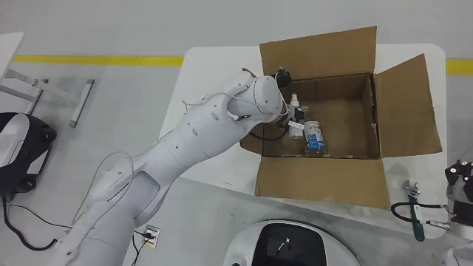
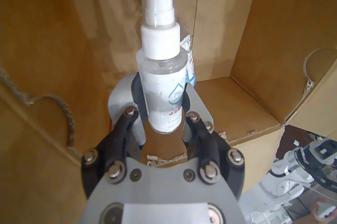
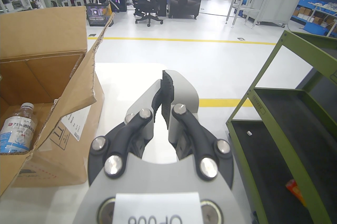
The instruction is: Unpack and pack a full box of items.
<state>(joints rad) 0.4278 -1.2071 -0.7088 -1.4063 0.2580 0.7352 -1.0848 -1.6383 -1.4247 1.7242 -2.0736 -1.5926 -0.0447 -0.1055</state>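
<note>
Left gripper [image 2: 164, 104] clamps spray bottle [image 2: 160, 64] inside box [image 2: 263, 38]; another bottle [image 3: 18, 127] lies there. Right gripper [image 3: 163, 93] pinched together, empty. Task likely unfinished.

Beyond the left gripper [image 2: 163, 90], the clear spray bottle with white pump [image 2: 159, 51] hides most of a blue-labelled clear plastic bottle [image 2: 190, 69]. Seen from the right gripper [image 3: 163, 96], the brown cardboard box [image 3: 65, 146] covers its base.

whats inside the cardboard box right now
A spray bottle, gripped by the left gripper's fingers, and a blue-labelled bottle beside it. The arm covers one cardboard box corner, so anything there is hidden.
</note>
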